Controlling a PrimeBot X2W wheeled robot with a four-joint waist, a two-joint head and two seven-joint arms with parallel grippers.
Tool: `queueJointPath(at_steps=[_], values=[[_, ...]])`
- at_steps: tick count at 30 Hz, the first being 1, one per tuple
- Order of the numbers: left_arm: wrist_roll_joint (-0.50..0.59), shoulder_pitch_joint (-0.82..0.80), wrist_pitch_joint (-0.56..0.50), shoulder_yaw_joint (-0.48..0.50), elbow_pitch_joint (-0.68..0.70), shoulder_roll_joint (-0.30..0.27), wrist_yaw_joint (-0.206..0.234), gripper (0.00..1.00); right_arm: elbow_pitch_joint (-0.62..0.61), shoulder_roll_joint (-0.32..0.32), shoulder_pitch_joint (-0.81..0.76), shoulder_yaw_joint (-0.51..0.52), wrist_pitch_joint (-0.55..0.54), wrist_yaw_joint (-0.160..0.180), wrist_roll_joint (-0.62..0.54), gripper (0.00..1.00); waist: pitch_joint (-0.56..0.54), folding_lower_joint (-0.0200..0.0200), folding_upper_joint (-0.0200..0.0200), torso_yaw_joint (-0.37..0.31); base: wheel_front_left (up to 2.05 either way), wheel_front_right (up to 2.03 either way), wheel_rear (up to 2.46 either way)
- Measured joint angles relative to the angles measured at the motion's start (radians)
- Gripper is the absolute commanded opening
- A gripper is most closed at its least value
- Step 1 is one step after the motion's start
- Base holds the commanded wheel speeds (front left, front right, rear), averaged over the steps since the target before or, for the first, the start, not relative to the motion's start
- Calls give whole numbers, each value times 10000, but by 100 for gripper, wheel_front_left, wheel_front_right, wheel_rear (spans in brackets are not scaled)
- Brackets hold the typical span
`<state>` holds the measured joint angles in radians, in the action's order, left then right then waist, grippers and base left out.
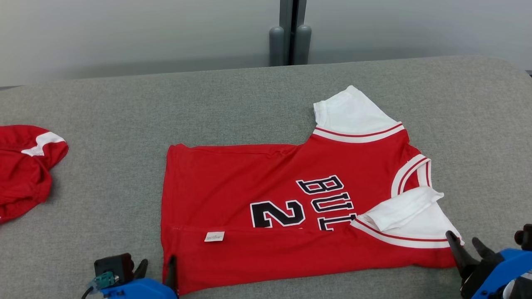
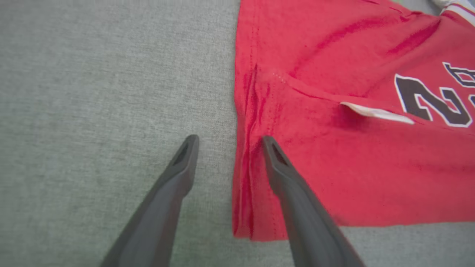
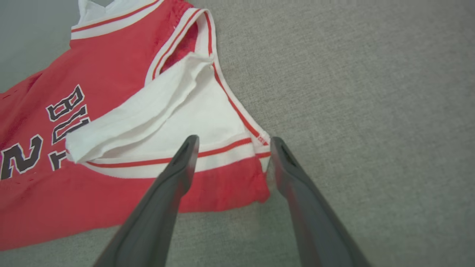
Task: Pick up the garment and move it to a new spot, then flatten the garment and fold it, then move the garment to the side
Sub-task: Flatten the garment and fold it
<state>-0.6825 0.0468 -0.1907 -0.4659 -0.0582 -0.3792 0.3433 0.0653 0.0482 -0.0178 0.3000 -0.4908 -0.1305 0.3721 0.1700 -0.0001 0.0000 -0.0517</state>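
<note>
A grey cloth-covered bench runs across the head view, with a pale wall and a dark post behind it. A red jersey lies sideways on the near middle of the bench, hem toward the robot's left and collar toward its right. Its near long edge is folded up over the front, covering the lower part of the black number and letters. A small white label shows on that folded strip. The far sleeve is white and lies flat. The near sleeve is also white and lies doubled over on the jersey.

The left hand sits at the jersey's near hem corner with its fingers spread and pinching nothing. In the left wrist view the left hand straddles the hem edge of the jersey. One finger is over the bare bench and the other over the red cloth just inside the hem.

The right hand is at the opposite near corner, also spread and empty. In the right wrist view the right hand straddles the corner where the striped white band of the jersey ends. One finger is over the band and the other over the bench just beside it.

A second garment, red with a white stripe, lies bunched at the far left, well apart from the jersey.
</note>
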Motion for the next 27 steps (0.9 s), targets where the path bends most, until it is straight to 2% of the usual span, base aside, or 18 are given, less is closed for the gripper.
queueJointPath(at_steps=[7, 10, 18, 23, 27], values=[[355, -1247, -125, -56, -6, -253, -290, 100, -894, 4, 847, 42, -458, 0, -642, 100, 203, 0, 0, 132, 0, 0, 0], [502, -2863, -621, -96, -529, -309, -665, 100, -1254, 4, 2031, -249, -1026, 0, -1266, 100, 581, 1, 0, 104, 0, 0, 0], [502, -5985, -1482, -278, -2746, 188, -1313, 100, -761, 4, 4069, -1041, -1546, 0, -1795, 100, 1740, 3, 0, -9, 0, 0, 0], [740, -7081, -2042, -414, -3827, 176, -1390, 100, -449, 4, 4658, -1452, -1392, 0, -1772, 100, 2350, 3, 0, -179, 0, 0, 0], [625, -7436, -2475, -433, -4163, 182, -1450, 100, -290, 2, 4775, -1509, -1271, 0, -1764, 100, 2608, 3, 0, -253, 0, 0, 0]])
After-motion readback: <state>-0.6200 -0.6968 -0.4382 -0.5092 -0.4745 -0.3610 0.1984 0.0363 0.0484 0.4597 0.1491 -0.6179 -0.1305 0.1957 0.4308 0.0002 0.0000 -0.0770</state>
